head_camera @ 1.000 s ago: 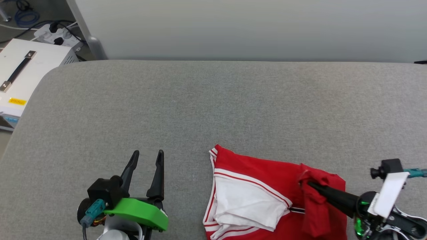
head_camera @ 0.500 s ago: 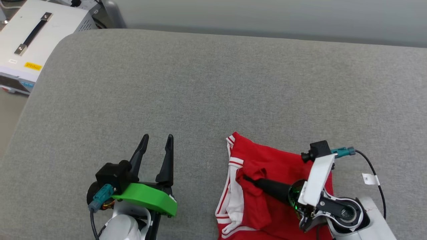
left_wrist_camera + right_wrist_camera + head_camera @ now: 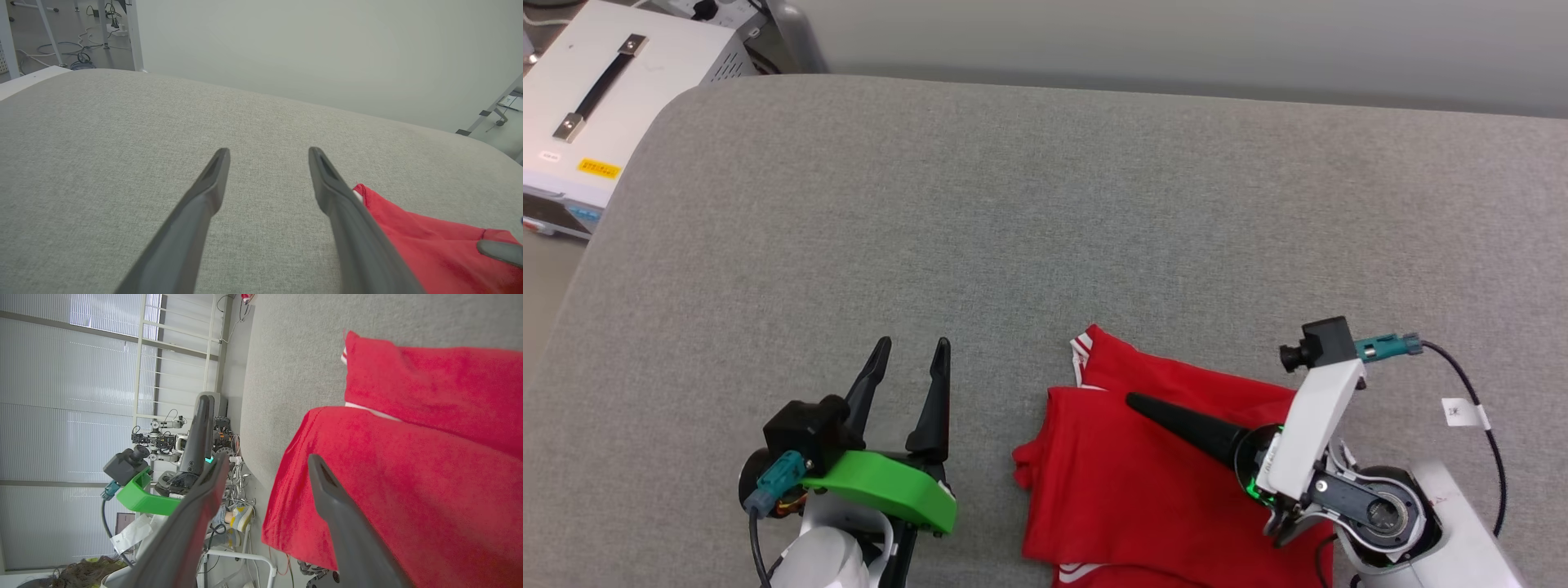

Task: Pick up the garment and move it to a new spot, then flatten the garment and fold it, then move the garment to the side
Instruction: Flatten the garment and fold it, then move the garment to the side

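Right gripper: fingers spread, nothing between them – it hovers well above the red cloth, pointing toward the robot's left
Left gripper: also spread and empty, poised above bare surface just beside the cloth's left edge
The garment: lies at the near side of the pad, right of centre, a plain red layer folded over the top; striped trim shows at the far left corner and at the bottom of the head view
Snag risk: the lower right finger sits far enough above the top layer that drawing the arm back is unlikely to catch the cloth and drag the fold open
Spring-back risk: the loose flap is held by nothing, so it may creep or curl
Crooked fold: a small red corner sticks out at the left edge, and another fold would likely lock that in
Slip risk: in the right wrist view the cloth seems to reach the pad's near edge – a nudge there might send it over
Surface: a grey woven pad with rounded corners, likely grippy enough to resist sliding
Room: a pale wall behind, a white box with a black handle at far left, and cables on the floor
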